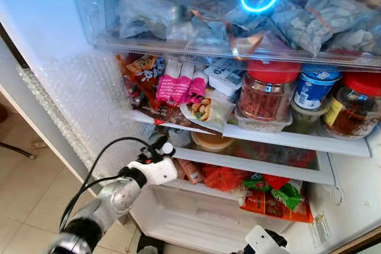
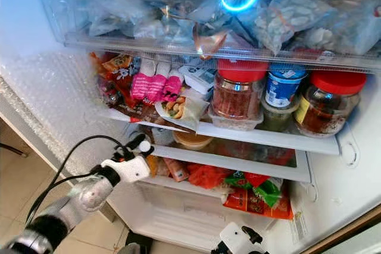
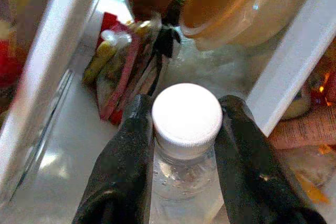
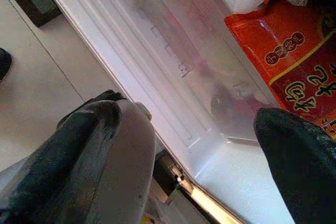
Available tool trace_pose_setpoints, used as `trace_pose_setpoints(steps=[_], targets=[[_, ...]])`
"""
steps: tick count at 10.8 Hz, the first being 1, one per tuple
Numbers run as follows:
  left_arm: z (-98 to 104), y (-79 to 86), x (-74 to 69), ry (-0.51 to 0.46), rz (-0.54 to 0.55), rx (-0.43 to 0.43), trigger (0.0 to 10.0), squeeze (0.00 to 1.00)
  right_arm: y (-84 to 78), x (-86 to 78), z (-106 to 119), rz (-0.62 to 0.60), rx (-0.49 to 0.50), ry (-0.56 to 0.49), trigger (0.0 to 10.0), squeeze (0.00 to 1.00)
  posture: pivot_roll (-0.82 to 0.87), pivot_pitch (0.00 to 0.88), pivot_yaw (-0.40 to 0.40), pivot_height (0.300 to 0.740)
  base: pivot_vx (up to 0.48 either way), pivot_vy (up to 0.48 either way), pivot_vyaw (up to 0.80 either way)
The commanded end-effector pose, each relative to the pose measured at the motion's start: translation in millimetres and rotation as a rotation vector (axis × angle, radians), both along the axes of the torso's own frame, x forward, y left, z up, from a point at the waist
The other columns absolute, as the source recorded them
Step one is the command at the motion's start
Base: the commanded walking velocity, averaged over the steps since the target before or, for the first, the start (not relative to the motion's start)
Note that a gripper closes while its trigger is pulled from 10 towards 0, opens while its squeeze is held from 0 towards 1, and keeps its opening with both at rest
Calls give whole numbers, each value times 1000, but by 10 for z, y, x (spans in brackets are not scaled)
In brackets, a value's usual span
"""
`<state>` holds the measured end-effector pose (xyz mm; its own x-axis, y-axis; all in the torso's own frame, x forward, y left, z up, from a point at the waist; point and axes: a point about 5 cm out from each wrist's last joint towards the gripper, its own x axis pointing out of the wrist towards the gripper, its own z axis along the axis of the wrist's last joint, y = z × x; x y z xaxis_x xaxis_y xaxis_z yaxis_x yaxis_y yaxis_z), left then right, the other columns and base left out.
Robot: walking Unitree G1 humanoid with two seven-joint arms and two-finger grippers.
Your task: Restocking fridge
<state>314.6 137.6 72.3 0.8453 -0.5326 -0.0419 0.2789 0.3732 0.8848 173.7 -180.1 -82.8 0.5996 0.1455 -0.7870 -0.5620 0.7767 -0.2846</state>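
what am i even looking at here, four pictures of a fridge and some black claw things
This is a humanoid robot restocking an open fridge. The two wide pictures come from cameras in its head, looking down into the shelves. The other two come from cameras on its wrists, looking along each arm's black jaws. The left gripper is shut on a clear bottle with a white cap, holding it at a lower shelf near a tan tub. The right gripper hangs low, jaws open, by the bottom drawer and an orange packet. Red-lidded jars and pink pouches sit on the shelf above.
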Motion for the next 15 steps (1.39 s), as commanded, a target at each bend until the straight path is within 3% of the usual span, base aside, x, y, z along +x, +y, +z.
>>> trace_pose_setpoints(steps=[1, 3, 5, 6, 7, 8, 9, 13, 14, 15], targets=[[-101, 81, -21, 34, 5, 77, 10000, 0, -20, -726, -295, -9, -52, 286, 10000, 0, -84, 100, 102, 618, 0, 0, 0], [-113, 122, 79, -5, 68, 122, 10000, 0, -17, -732, -297, -19, -55, 279, 10000, 0, -103, 101, 108, 618, 0, 0, 0], [-64, 115, 150, -35, 115, 98, 10000, 0, -19, -739, -298, -23, -56, 278, 10000, 0, -112, 110, 108, 618, 0, 0, 0], [-66, 87, 166, 10, 126, 54, 10000, 0, -22, -741, -298, -23, -57, 277, 10000, 0, -115, 114, 109, 618, 0, 0, 0], [-103, 17, 163, 146, 106, -28, 10000, 0, -25, -745, -298, -26, -58, 277, 10000, 0, -132, 123, 106, 618, 0, 0, 0], [-132, -107, 117, 175, -27, 55, 10000, 0, -31, -751, -299, -28, -59, 277, 10000, 0, -139, 128, 106, 618, 0, 0, 0], [-132, -134, 110, 157, -64, 96, 10000, 0, -37, -755, -299, -28, -61, 277, 10000, 0, -139, 133, 106, 618, 0, 0, 0], [-89, -9, 158, 151, -91, 217, 10000, 0, -71, -791, -303, -25, -71, 281, 10000, 0, -158, 154, 96, 618, 0, 0, 0], [-70, 3, 177, 150, -85, 224, 10000, 165, -77, -800, -304, -24, -73, 282, 10000, 0, -161, 159, 94, 618, 0, 0, 0], [-40, 12, 208, 146, -67, 221, 10000, 502, -83, -808, -305, -23, -74, 284, 10000, 0, -164, 162, 90, 618, 0, 0, 0]])
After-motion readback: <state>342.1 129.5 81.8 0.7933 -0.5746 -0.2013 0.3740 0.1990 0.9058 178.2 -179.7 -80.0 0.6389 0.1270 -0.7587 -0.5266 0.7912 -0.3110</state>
